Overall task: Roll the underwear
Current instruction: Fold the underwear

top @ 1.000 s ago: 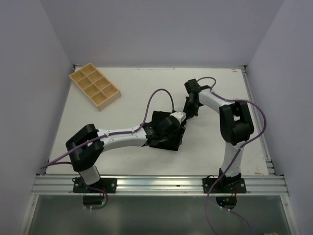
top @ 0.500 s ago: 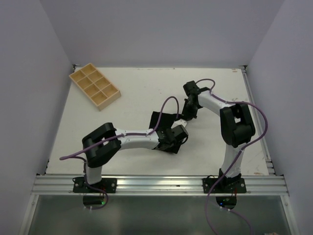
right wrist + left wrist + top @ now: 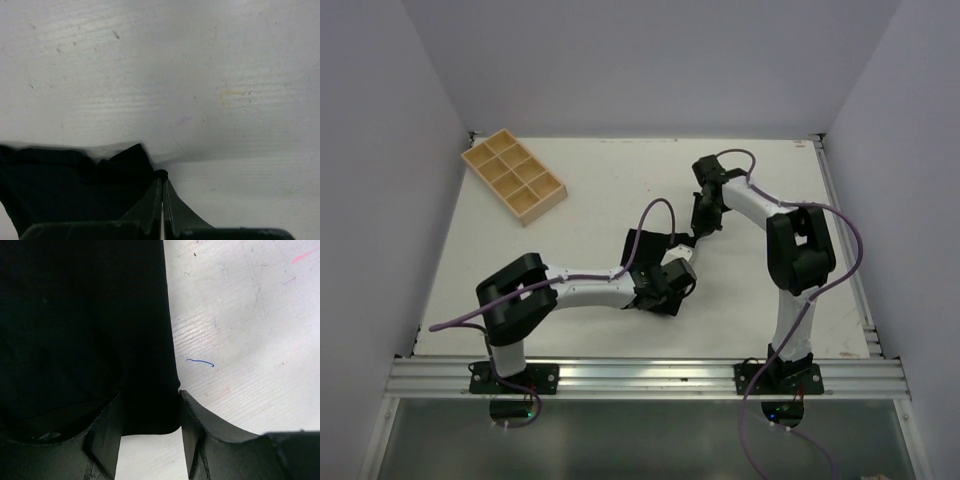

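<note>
The black underwear [image 3: 650, 245] lies mid-table, stretched between my two grippers. My left gripper [image 3: 670, 290] sits at its near edge. In the left wrist view the fabric [image 3: 85, 315] fills the left side, and a strip of it fills the gap of the left gripper [image 3: 150, 392], whose jaws stand narrowly apart against it. My right gripper [image 3: 703, 232] is at the far right corner of the fabric. In the right wrist view the right gripper [image 3: 162, 177] is closed tight on a small tip of the underwear [image 3: 75, 185].
A wooden compartment tray [image 3: 513, 176] stands at the far left of the white table [image 3: 570, 200]. The left arm's purple cable [image 3: 650, 212] loops above the fabric. Metal rails run along the near and right table edges.
My left gripper has drawn back toward the near edge. The fabric, bunched at the gripper before, now lies flatter behind it. My right gripper has hardly moved, still at the corner.
</note>
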Robot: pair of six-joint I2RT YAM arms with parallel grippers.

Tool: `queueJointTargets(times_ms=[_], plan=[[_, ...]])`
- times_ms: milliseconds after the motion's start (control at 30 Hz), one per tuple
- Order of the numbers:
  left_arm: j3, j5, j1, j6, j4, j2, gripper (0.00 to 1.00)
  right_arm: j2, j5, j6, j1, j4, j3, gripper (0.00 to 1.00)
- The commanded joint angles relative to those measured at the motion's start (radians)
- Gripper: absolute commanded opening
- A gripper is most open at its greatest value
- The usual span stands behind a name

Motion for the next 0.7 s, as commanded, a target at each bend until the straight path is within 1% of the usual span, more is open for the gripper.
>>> queueJointTargets(times_ms=[0,300,367,400,433,467,567,600,667], plan=[[-0.057,0.018,-0.009,-0.036,-0.049,-0.013,0.51,0.032,0.032,-0.073,-0.006,-0.016,0.073,0.00],[-0.085,0.040,-0.007,-0.020,-0.020,-0.046,0.52,0.049,0.004,-0.109,-0.007,0.001,0.092,0.00],[-0.087,0.037,-0.009,-0.015,-0.014,-0.062,0.54,0.059,-0.037,-0.115,-0.007,0.000,0.102,0.00],[-0.082,0.035,-0.009,-0.012,-0.011,-0.072,0.55,0.058,-0.053,-0.119,-0.007,-0.005,0.104,0.01],[-0.074,0.037,-0.007,-0.009,-0.010,-0.081,0.56,0.055,-0.063,-0.120,-0.007,-0.005,0.101,0.04],[-0.064,0.037,-0.007,-0.004,-0.018,-0.089,0.57,0.035,-0.089,-0.118,-0.007,0.000,0.096,0.07],[0.028,0.026,-0.004,0.025,-0.064,-0.113,0.58,-0.019,-0.116,-0.118,-0.007,-0.003,0.073,0.11],[0.075,0.024,0.000,0.040,-0.096,-0.124,0.58,-0.031,-0.111,-0.120,-0.007,-0.014,0.076,0.11],[0.108,0.035,0.014,0.051,-0.124,-0.151,0.59,-0.063,-0.102,-0.118,-0.009,-0.051,0.081,0.14]])
